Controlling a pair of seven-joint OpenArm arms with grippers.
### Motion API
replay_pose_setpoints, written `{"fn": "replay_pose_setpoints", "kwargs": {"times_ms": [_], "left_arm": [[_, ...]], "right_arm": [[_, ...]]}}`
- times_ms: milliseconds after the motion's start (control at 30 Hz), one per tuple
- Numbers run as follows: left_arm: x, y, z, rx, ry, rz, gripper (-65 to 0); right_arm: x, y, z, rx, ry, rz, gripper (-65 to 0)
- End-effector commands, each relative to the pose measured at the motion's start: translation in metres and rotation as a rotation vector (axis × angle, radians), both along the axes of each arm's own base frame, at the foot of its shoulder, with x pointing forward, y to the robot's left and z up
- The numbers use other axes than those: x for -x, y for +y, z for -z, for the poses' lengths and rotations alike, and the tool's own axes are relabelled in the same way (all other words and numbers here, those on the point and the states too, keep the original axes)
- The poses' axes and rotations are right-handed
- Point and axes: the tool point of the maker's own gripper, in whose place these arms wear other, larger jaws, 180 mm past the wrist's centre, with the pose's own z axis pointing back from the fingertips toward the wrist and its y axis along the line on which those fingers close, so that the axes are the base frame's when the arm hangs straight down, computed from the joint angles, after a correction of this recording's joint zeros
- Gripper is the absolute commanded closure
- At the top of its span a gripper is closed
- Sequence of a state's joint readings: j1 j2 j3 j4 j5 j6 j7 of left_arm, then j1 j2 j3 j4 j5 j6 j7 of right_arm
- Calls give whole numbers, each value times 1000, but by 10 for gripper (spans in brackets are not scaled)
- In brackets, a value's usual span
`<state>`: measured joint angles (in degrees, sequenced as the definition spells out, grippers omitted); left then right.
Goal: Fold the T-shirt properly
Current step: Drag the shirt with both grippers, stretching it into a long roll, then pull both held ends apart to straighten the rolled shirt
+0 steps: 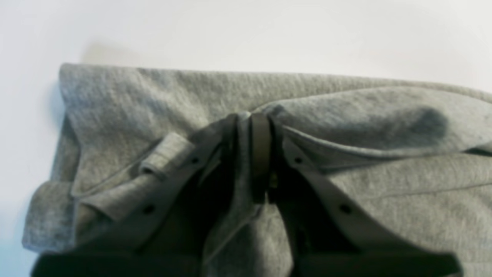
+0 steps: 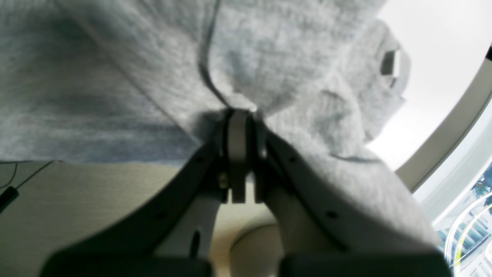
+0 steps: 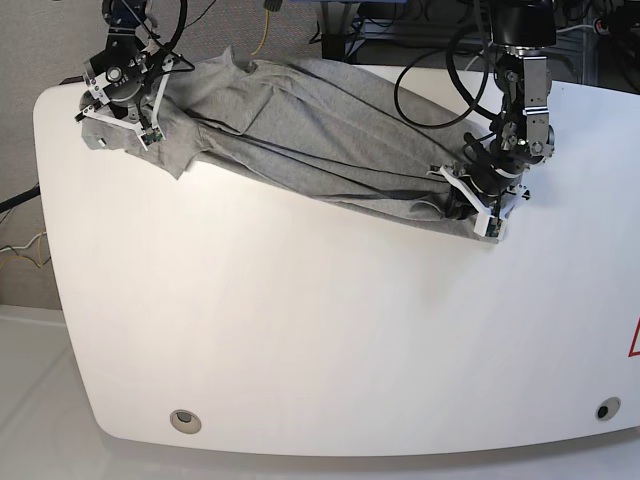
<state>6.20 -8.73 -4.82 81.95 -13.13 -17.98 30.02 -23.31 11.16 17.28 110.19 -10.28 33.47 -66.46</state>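
Stretching T-shirt (image 3: pixel 300 130) between left hand (image 3: pixel 480 205) and right hand (image 3: pixel 125 125)

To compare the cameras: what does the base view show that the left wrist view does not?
Only the base view shows the whole T-shirt stretched between both arms, the right pincer and the table's edge. Only the left wrist view shows closely the left pincer shut on a cloth fold. Both show grey fabric on the white table.

T-shirt (image 3: pixel 320 130) stretched between tools over white table (image 3: pixel 300 330).
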Motion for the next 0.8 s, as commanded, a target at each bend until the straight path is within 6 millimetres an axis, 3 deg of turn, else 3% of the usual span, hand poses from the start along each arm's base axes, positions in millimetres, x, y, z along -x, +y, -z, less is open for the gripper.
{"fn": "replay_pose_setpoints", "kwargs": {"times_ms": [0, 400, 767], "left_arm": [[37, 9, 36, -88, 198, 14, -32], [40, 13, 38, -95, 203, 11, -32], [46, 14, 40, -96, 214, 11, -32]], "right_arm": [[5, -8, 9, 10, 38, 13, 0], [3, -3, 49, -78, 67, 44, 0], [-17, -2, 46, -88, 31, 48, 0]]}}
